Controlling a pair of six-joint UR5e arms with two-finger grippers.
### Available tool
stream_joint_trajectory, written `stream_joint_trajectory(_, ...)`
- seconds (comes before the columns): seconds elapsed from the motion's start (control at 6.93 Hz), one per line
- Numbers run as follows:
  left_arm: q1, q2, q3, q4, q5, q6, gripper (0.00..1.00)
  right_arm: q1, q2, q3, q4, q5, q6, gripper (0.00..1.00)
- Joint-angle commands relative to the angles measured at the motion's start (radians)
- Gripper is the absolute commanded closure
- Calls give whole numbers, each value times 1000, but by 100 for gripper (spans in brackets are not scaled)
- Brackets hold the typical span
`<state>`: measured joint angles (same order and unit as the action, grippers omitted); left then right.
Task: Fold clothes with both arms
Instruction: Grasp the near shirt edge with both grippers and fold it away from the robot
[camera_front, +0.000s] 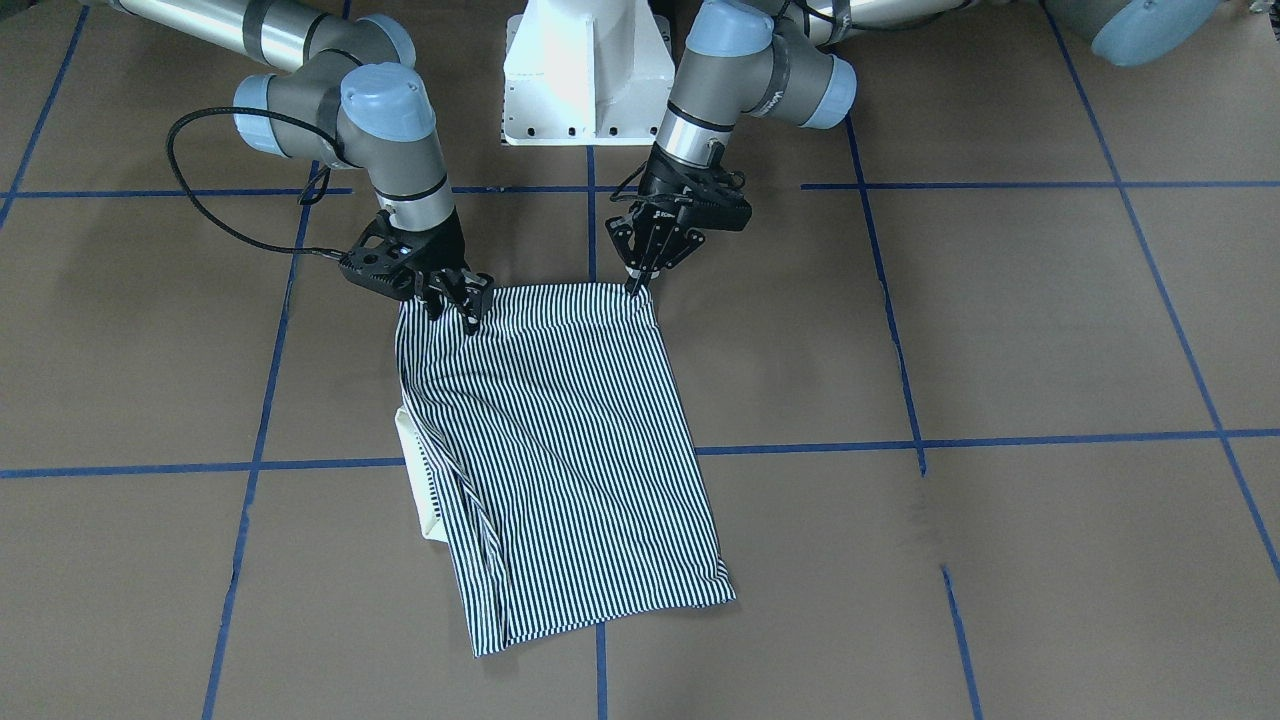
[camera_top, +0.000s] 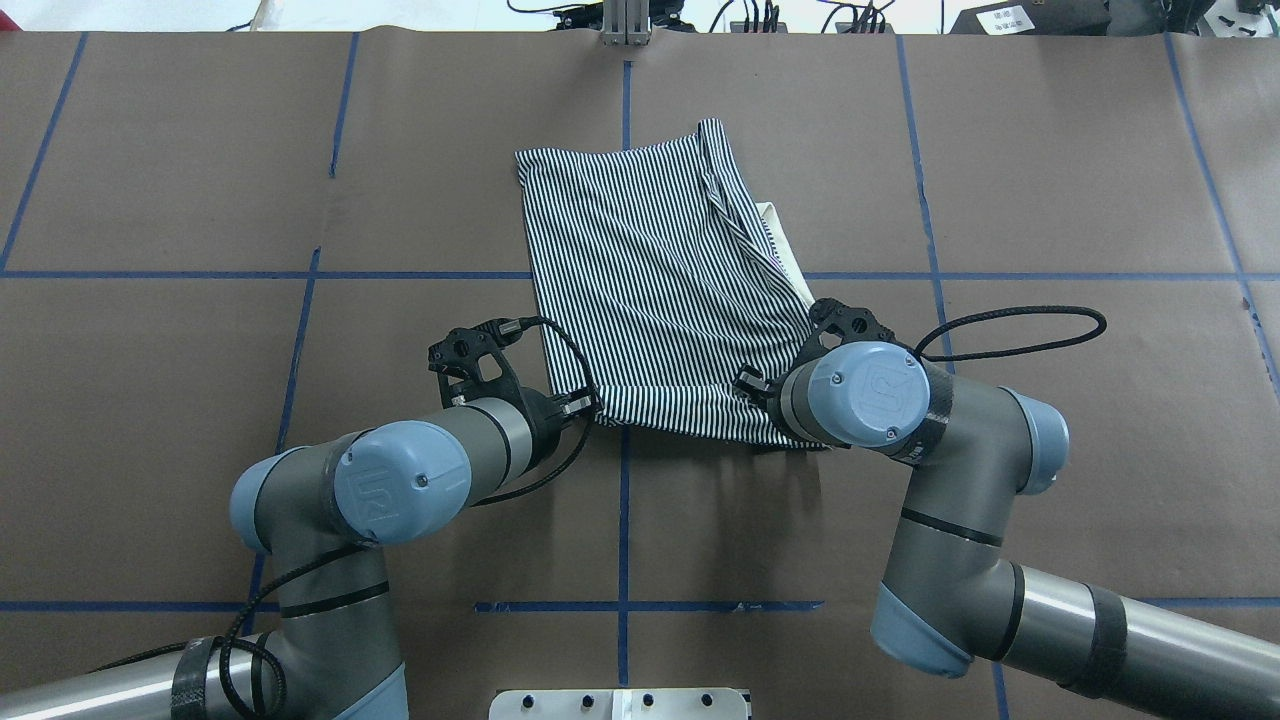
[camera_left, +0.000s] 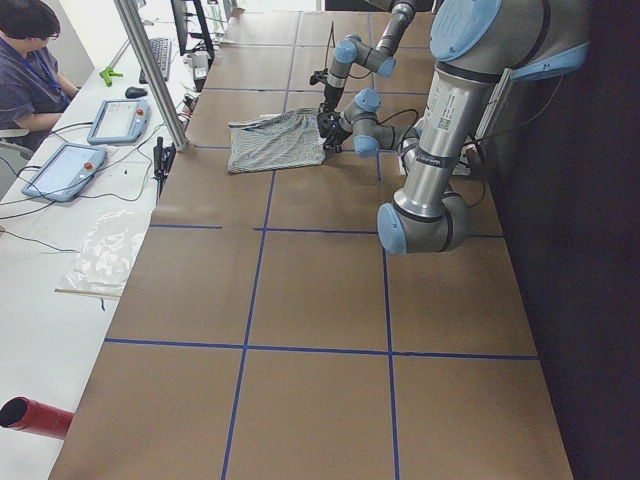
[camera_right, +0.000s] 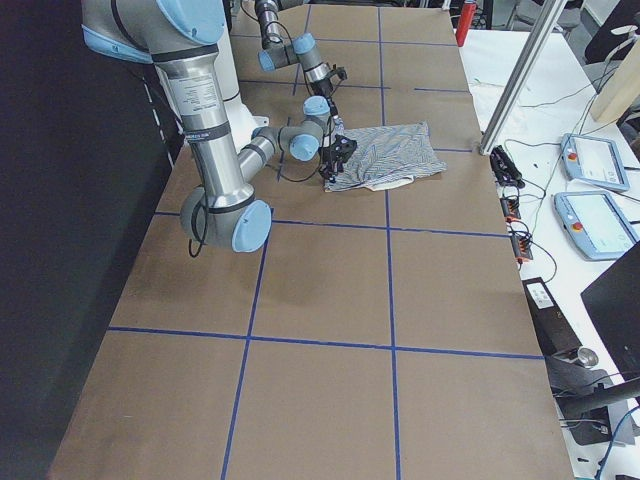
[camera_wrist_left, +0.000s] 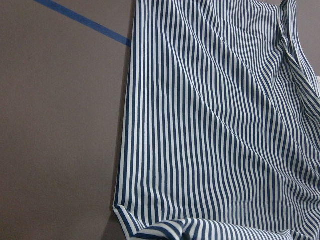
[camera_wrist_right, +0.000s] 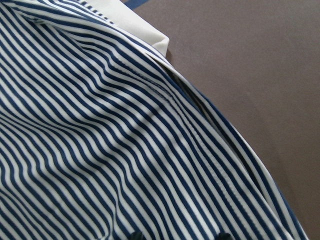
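Note:
The navy-and-white striped polo shirt (camera_front: 570, 440) lies folded into a long rectangle on the brown table, and shows in the overhead view (camera_top: 660, 300). Its cream collar (camera_front: 415, 470) peeks out from under one long side (camera_top: 778, 235). My left gripper (camera_front: 637, 283) is shut on the corner of the shirt's edge nearest the robot (camera_top: 585, 405). My right gripper (camera_front: 455, 300) is closing on the other near corner (camera_top: 752, 385). That edge is slightly raised and wrinkled. The wrist views show striped cloth (camera_wrist_left: 210, 125) (camera_wrist_right: 100, 150) and brown table, with the collar (camera_wrist_right: 135, 25) in the right one.
The white pedestal base (camera_front: 585, 70) stands just behind the grippers. Blue tape lines (camera_front: 800, 447) grid the table. A seated operator (camera_left: 25, 60) and tablets (camera_left: 62, 170) are at a side bench beyond the table's far edge. A red cylinder (camera_left: 35, 417) lies at one end.

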<state>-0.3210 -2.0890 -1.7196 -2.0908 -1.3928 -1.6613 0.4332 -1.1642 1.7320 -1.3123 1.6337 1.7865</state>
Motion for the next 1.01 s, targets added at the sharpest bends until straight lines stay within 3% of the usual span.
stream_joint_trajectory(0.0,-1,0,0,0,0,2,100,-1,15,-3,-2,-2,5,100)
stream_joint_trajectory(0.58,-3,0,-6,0,-2,3,100,4,31,7,-2,-2,17,100)
stream_joint_trajectory(0.87,-16,33,-108,14,-12,82,100,5,28,113,-46,-20,56,100)
